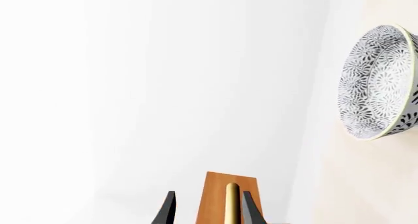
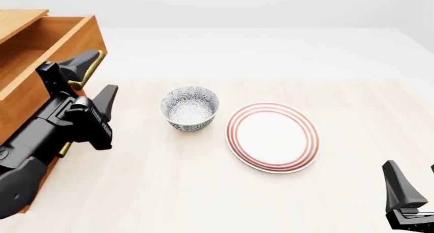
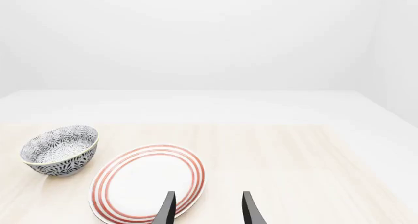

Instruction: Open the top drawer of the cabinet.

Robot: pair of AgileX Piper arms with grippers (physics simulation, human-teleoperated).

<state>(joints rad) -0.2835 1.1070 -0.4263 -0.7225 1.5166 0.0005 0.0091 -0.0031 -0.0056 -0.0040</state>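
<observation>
Drawer and cabinet sit at the upper left of the front view; the orange-brown wooden top drawer (image 2: 58, 37) stands pulled out from the large orange-brown wooden cabinet (image 2: 17, 98), its open box visible from above; its brass cylindrical bar handle (image 2: 89, 67) lies between the spread black fingers of the left gripper (image 2: 91, 80), one fingertip above the bar and one below; the left wrist view shows the bar beside one finger, jaws apart, not clamped on it. A second brass handle (image 2: 64, 149) peeks out lower on the cabinet front, mostly hidden by the arm; two handles can be counted.

Toward the centre of the pale wooden table (image 2: 169, 192) stands one black-and-white patterned ceramic bowl (image 2: 190, 108); just to its right lies one white round plate with red rings (image 2: 273, 137), near but apart.

At the lower right corner, the right gripper (image 3: 207, 209) hovers with fingers apart, holding nothing, well away from the cabinet.
</observation>
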